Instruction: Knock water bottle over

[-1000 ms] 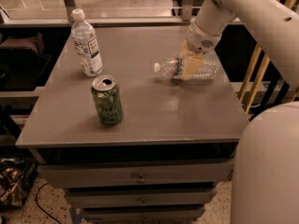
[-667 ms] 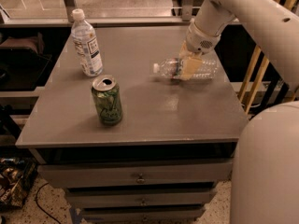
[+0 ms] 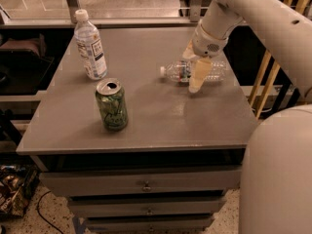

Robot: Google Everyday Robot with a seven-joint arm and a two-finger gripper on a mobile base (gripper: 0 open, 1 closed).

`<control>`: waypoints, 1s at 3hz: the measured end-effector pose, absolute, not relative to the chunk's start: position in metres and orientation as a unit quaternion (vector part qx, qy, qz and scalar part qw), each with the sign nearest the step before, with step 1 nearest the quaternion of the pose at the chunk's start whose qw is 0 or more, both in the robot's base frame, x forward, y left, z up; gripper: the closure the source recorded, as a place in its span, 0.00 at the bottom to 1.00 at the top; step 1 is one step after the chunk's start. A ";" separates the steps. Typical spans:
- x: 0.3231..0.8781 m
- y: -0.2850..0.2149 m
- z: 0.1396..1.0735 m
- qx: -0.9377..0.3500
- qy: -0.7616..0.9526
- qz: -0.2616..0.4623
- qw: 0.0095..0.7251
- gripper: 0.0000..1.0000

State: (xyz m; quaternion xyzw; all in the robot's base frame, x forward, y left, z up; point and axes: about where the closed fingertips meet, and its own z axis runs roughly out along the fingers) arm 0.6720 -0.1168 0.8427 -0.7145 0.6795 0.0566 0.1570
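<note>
Clear ribbed plastic with a white cap and a thin red-and-white band, namely the water bottle (image 3: pixel 174 72): lying flat on its side close to the right edge of the desk (image 3: pixel 161 126), nearer the back right corner than the front one, cap aimed at the left edge. Judged as knocked over, so the toppling step looks done. Hanging right over it from the pale, smooth arm (image 3: pixel 253 9), the gripper (image 3: pixel 196 77), cream and blunt, low against the middle of the bottle on its front side, touching or just beside, hard to say which; open. Next, by this reading: lift straight up and pull clear without nudging, since round and probably light enough to roll toward the right edge and off. Elsewhere, toward the back left corner, a second bottle (image 3: pixel 91 48), upright, clear, with a large white label and dark print; not the target, and well apart from the gripper. Nearer the front left corner, a green can (image 3: pixel 111 106), upright, thin metal, pull-tab top opened. Matte grey top on the desk, flat and smooth, likely offering little grip to a rolling cylinder; below the front edge, grey drawers (image 3: pixel 97 184) stacked one under another.
</note>
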 end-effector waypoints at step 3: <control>0.668 -0.129 0.857 -0.703 0.687 0.023 0.179 0.00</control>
